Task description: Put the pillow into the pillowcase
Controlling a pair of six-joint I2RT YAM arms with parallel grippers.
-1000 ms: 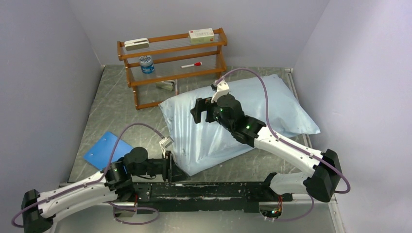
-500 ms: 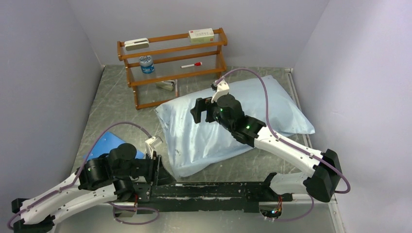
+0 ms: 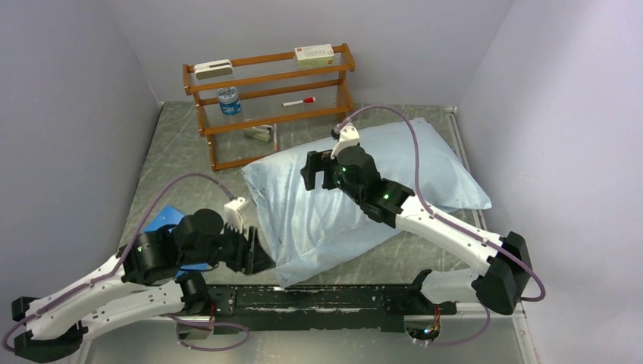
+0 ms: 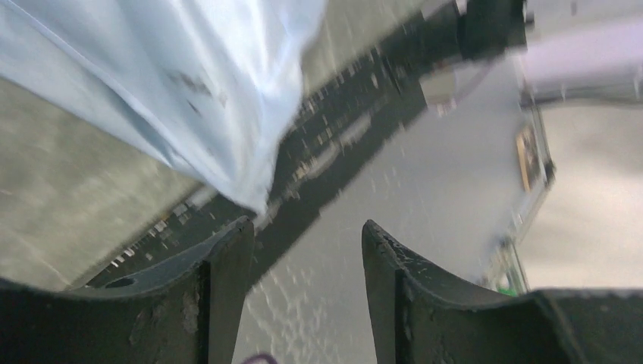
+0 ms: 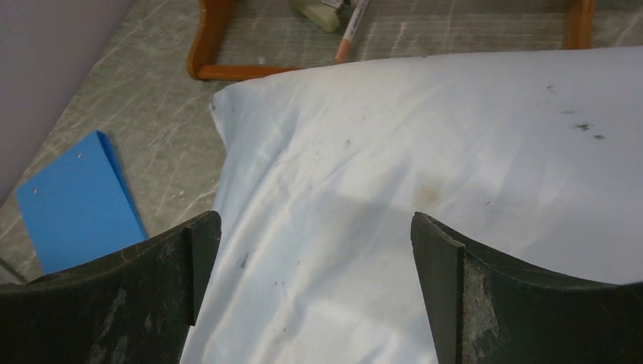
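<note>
Left wrist: pillowcase [image 4: 174,83] corner lies just beyond the parted left claw [image 4: 305,227].

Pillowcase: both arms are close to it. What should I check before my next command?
1. Left gripper free of fabric: ok. Its jaws stand apart and empty, with the pillowcase corner just beyond the tips.
2. Right gripper open: ok. It is empty, above the pillowcase.
3. Pillow fully inside: cannot tell. No white shows, and the open end is not seen.
4. Pillowcase on the table: ok.
5. Blue sheet clear of the left arm: not ok. It is partly under the arm.
</note>
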